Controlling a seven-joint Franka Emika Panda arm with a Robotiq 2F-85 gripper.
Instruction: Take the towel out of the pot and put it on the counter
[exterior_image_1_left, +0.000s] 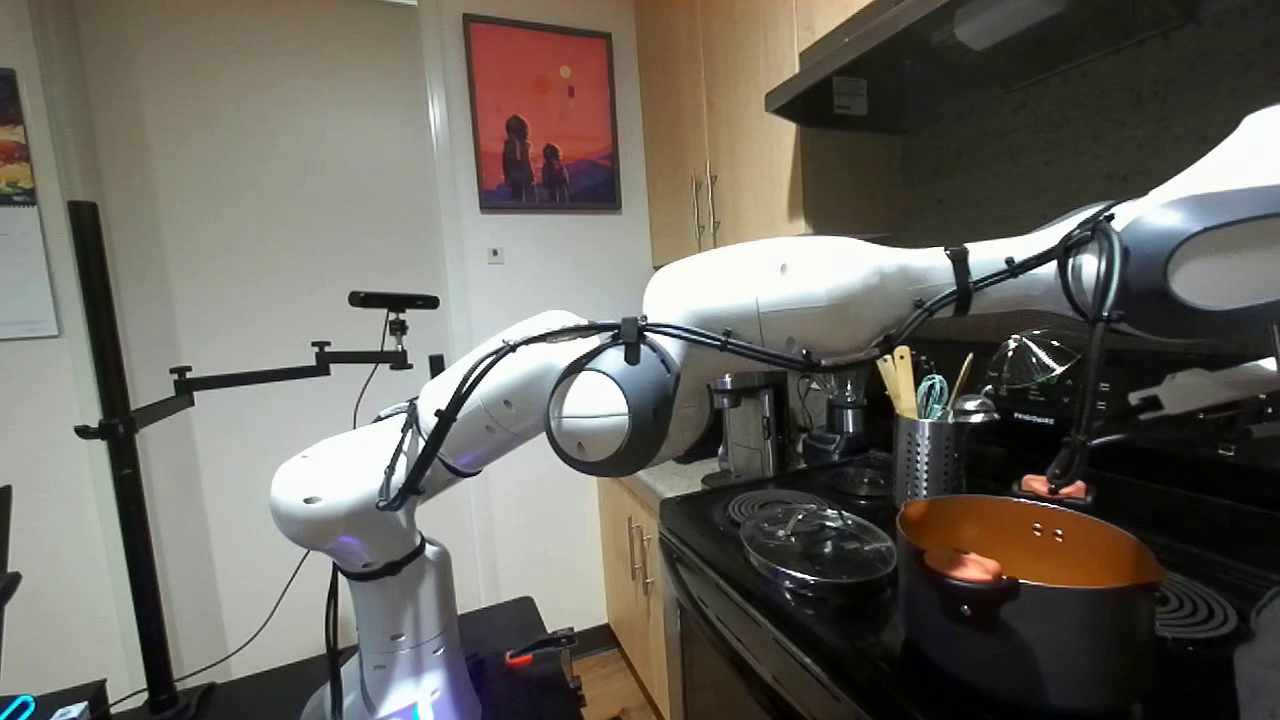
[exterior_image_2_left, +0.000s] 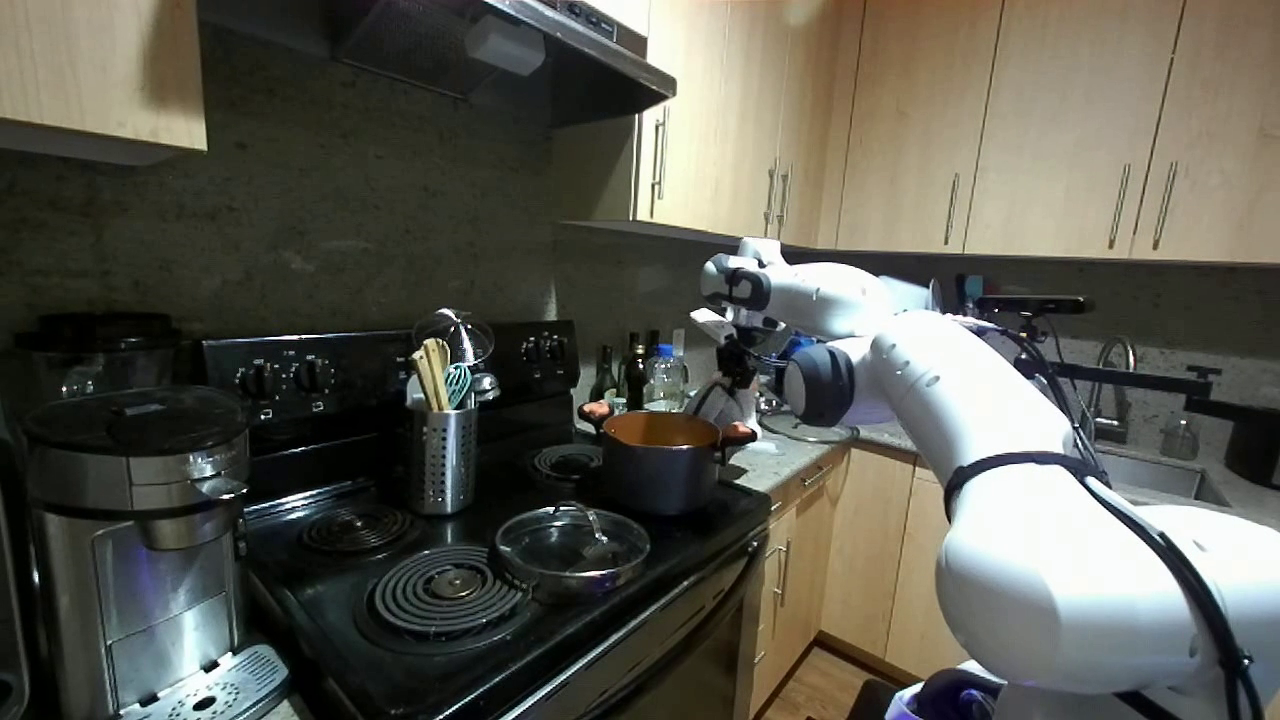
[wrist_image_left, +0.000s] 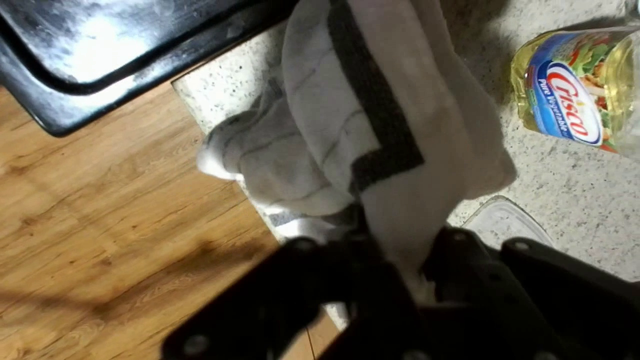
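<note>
The copper-orange pot (exterior_image_1_left: 1030, 640) stands on the stove, and it also shows in an exterior view (exterior_image_2_left: 660, 480), where its inside wall is visible but not its bottom. My gripper (wrist_image_left: 400, 245) is starting to open on the white-grey towel with dark stripes (wrist_image_left: 400, 100). The towel hangs bunched from the fingers over the light speckled counter (wrist_image_left: 590, 195), near its front edge beside the stove. I cannot tell whether the towel's lower end touches the counter. In an exterior view the gripper (exterior_image_2_left: 738, 368) and towel (exterior_image_2_left: 722, 402) are beyond the pot, above the counter (exterior_image_2_left: 775, 462).
A Crisco oil bottle (wrist_image_left: 570, 95) and a clear plastic lid (wrist_image_left: 505, 220) lie near the towel. The black stove edge (wrist_image_left: 140, 70) is beside it. Bottles (exterior_image_2_left: 635, 378) stand behind. A lidded pan (exterior_image_2_left: 572, 550) and utensil holder (exterior_image_2_left: 443, 460) are on the stove.
</note>
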